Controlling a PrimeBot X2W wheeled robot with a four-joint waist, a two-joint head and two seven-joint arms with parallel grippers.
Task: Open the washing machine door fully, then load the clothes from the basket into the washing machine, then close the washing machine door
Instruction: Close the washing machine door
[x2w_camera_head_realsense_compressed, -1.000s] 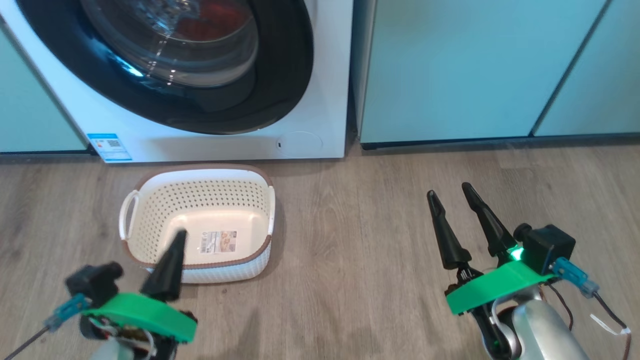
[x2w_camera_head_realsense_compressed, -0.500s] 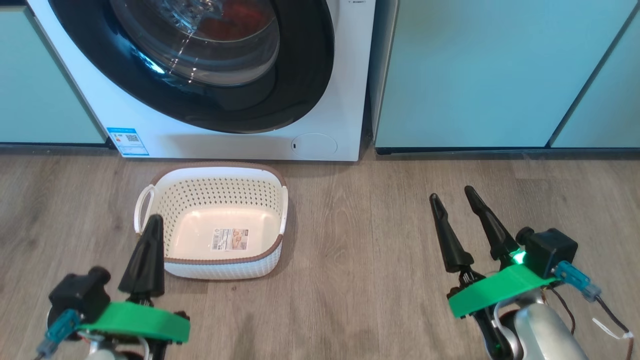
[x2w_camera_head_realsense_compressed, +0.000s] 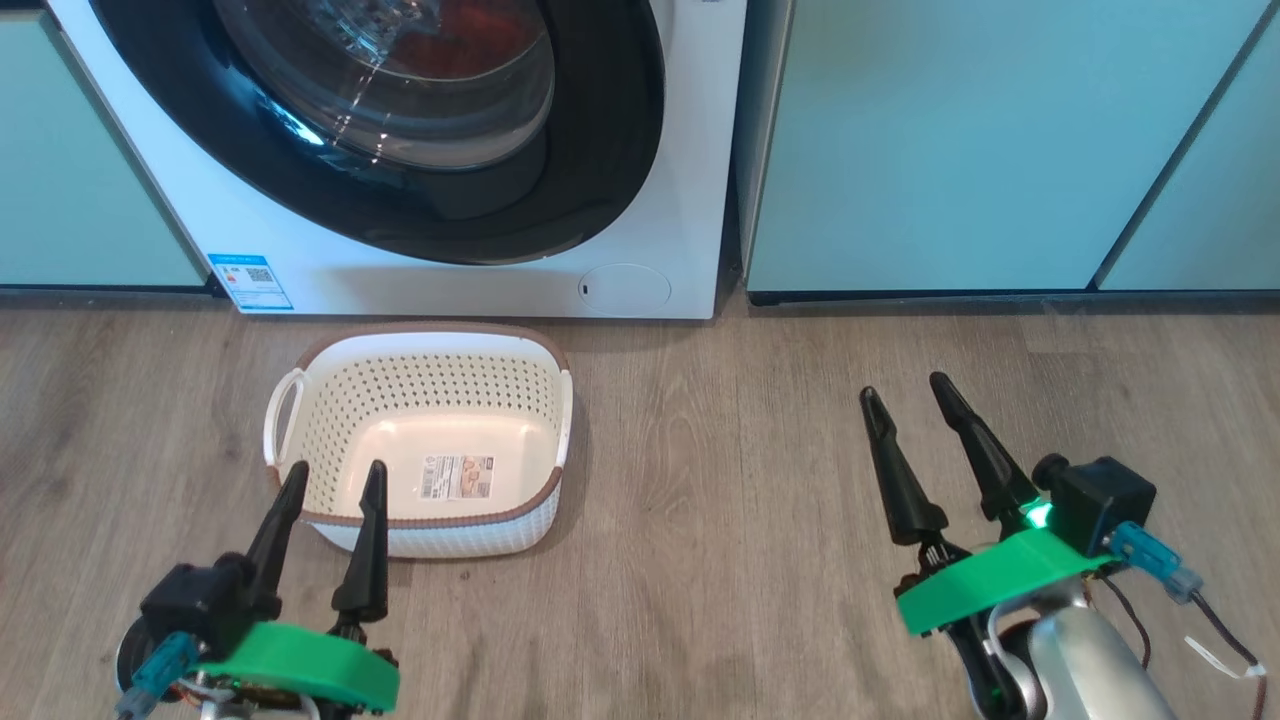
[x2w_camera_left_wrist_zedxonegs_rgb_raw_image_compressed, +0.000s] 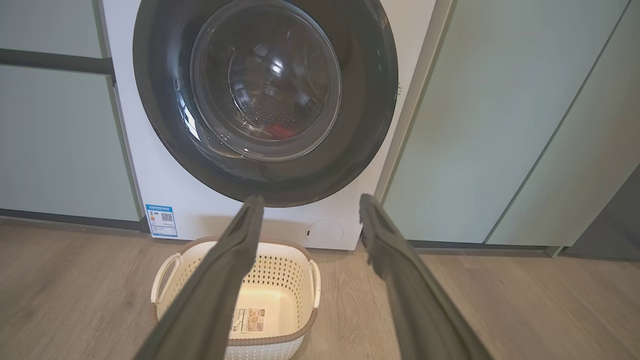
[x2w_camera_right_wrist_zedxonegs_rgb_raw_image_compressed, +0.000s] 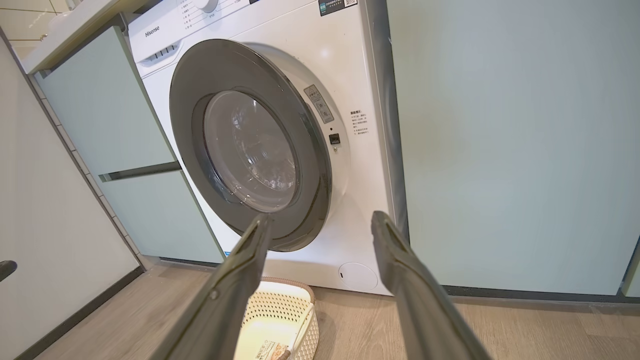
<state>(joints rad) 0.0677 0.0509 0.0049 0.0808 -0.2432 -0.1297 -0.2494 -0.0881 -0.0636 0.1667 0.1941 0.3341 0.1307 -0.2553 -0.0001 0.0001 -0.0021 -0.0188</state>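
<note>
Against the pale green cabinets (x2w_camera_head_realsense_compressed: 950, 150) stands the washing machine (x2w_camera_head_realsense_compressed: 480, 290), its white front taking up the upper left of the head view. The washing machine door (x2w_camera_head_realsense_compressed: 600, 150) covers the drum opening; its glossy black rim and domed glass face the robot. From the right wrist view, though, the free edge of the door looks to stand a little off the front panel, with the small dark latch socket (x2w_camera_right_wrist_zedxonegs_rgb_raw_image_compressed: 334, 138) uncovered just beside it. So I judge the door pushed to but not latched, though the angle makes this hard to confirm.

On the wooden floor (x2w_camera_head_realsense_compressed: 720, 480) just in front of the machine sits the basket (x2w_camera_head_realsense_compressed: 440, 385), upright and holding nothing but the label (x2w_camera_head_realsense_compressed: 457, 478) on its bottom. The clothes (x2w_camera_left_wrist_zedxonegs_rgb_raw_image_compressed: 278, 131) show as a red patch low in the drum, seen through the glass.

The left gripper (x2w_camera_head_realsense_compressed: 337, 470) hovers at the basket's near rim, jaws spread and holding nothing. The right gripper (x2w_camera_head_realsense_compressed: 903, 386) hangs over bare floor well apart from the basket, jaws likewise spread and free.

By this reading the loading is done, and what may be left is a final press to latch the door.
</note>
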